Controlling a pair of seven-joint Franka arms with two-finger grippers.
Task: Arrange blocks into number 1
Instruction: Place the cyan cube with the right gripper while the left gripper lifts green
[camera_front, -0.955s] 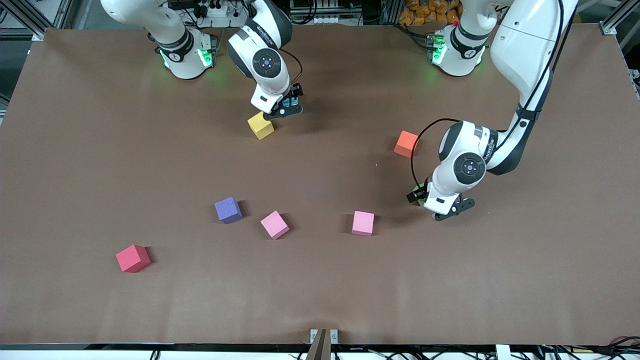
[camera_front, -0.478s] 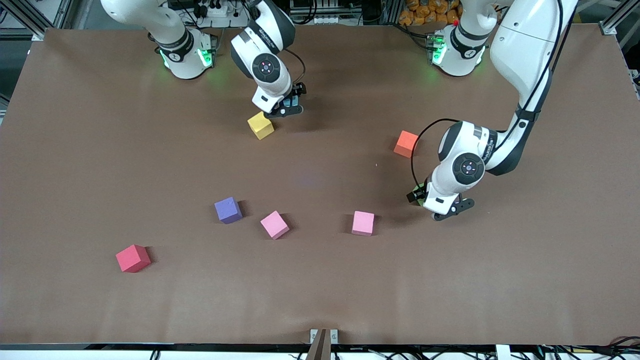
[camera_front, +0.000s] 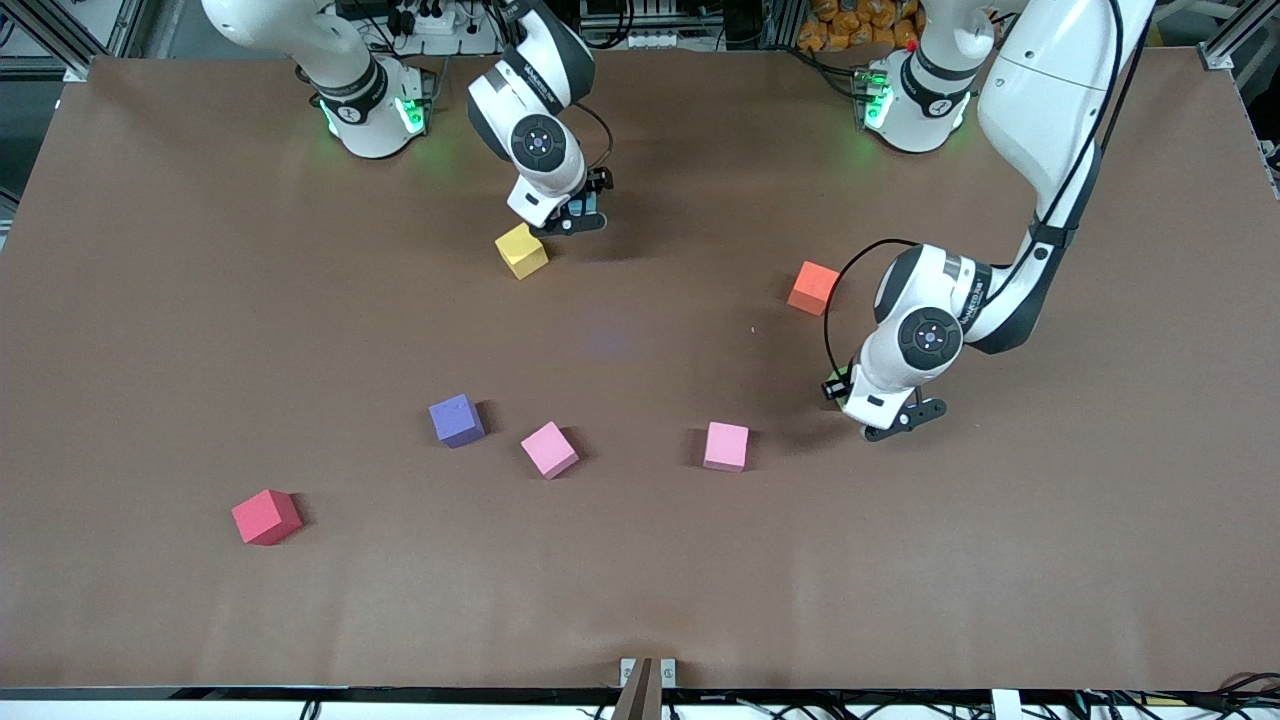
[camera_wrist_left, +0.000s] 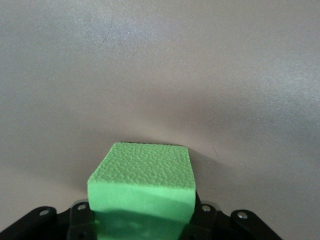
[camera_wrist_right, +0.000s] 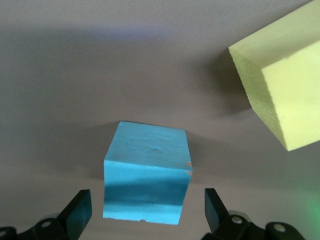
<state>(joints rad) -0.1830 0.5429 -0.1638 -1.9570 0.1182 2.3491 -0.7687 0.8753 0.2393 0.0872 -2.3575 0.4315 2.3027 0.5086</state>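
Since a moment ago, the left gripper (camera_front: 868, 408) has begun closing on the green block (camera_wrist_left: 142, 187) near the orange cube (camera_front: 812, 287), and the right gripper (camera_front: 578, 215) has pulled back a little from the yellow block (camera_front: 522, 250). That right gripper sits low with its fingers wide apart, the light blue block (camera_wrist_right: 146, 172) between them but not touched. Nearer the front camera lie the purple block (camera_front: 456, 419) and two pink blocks (camera_front: 549, 449) (camera_front: 726, 446), with the red cube (camera_front: 266, 516) nearest.

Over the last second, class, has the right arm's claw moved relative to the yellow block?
Yes. In the front view the right claw has drawn slightly away from the yellow block, toward the robots' bases, open over the light blue block.
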